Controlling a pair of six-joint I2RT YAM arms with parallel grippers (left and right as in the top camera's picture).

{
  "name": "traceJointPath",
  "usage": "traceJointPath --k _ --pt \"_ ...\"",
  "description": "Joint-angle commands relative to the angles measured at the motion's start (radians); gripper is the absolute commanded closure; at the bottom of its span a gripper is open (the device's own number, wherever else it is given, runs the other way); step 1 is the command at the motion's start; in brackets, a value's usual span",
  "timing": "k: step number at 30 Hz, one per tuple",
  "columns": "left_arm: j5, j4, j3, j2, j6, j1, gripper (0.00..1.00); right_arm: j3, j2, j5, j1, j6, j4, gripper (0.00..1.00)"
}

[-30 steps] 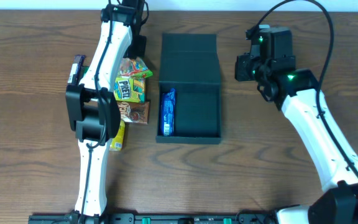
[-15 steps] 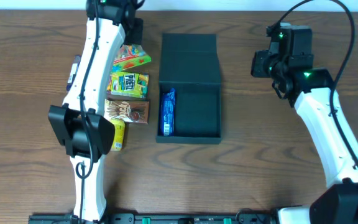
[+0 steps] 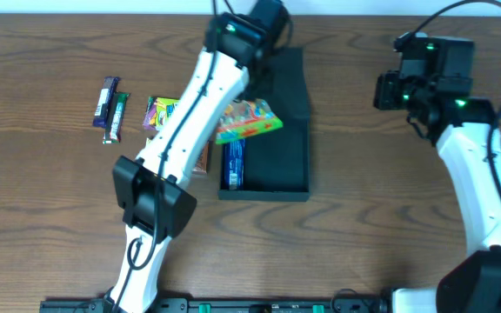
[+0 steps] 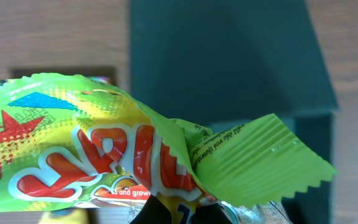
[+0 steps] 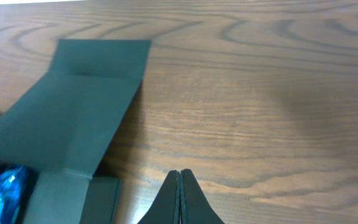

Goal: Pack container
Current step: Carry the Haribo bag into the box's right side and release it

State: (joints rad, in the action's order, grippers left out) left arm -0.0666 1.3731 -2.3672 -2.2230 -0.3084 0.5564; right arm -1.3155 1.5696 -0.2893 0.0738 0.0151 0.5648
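Container (image 3: 277, 165) sits mid-table, lid open. We see the left gripper (image 4: 179, 214) pinching a packet (image 3: 249, 122) over its far-left corner, long axis crosswise; free floor lies rightward. Right gripper (image 5: 179, 186): pressed together, well apart.

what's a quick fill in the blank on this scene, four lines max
1. The left gripper holds a ___ snack packet above the container.
2. Inside the container, a blue packet lies along its ___ wall.
3. The right gripper is ___, holding nothing.
4. The container's lid is ___.

Missing words: green; left; shut; open
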Motion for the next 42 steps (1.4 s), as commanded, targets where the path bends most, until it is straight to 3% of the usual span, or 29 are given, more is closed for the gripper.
traceJointPath --k 1,7,14,26,27,28,29,31,32,38,42 --pt "0.037 -0.016 0.062 0.035 -0.037 0.035 0.94 -0.013 -0.035 -0.239 0.074 0.132 0.023 0.99" --pt "0.085 -0.125 0.201 0.035 -0.026 0.123 0.94 -0.013 -0.064 -0.422 0.177 0.266 0.121 0.99" --pt "0.059 -0.185 0.293 0.035 0.047 0.193 0.94 -0.013 -0.109 -0.434 0.183 0.395 0.244 0.99" --pt "0.132 -0.245 0.433 0.035 0.102 0.195 0.94 -0.013 -0.220 -0.449 0.194 0.421 0.347 0.99" --pt "0.151 -0.251 0.433 0.035 0.112 0.195 0.91 -0.013 -0.225 -0.448 0.194 0.421 0.352 0.99" --pt "0.158 -0.256 0.433 0.035 0.112 0.195 0.73 -0.013 -0.228 -0.448 0.194 0.421 0.356 0.99" --pt "0.161 -0.259 0.433 0.035 0.112 0.195 0.48 -0.013 -0.230 -0.448 0.194 0.421 0.360 0.99" --pt "0.162 -0.256 0.431 0.037 0.111 0.194 0.25 -0.013 -0.231 -0.448 0.194 0.420 0.364 0.99" --pt "0.162 -0.249 0.425 0.040 0.111 0.192 0.19 -0.013 -0.230 -0.448 0.194 0.420 0.367 0.99" --pt "0.160 -0.243 0.365 0.132 0.106 0.135 0.26 -0.013 -0.230 -0.448 0.193 0.420 0.391 0.99" --pt "0.107 -0.270 0.357 0.280 0.080 0.004 0.25 -0.012 -0.230 -0.443 0.141 0.420 0.436 0.98"
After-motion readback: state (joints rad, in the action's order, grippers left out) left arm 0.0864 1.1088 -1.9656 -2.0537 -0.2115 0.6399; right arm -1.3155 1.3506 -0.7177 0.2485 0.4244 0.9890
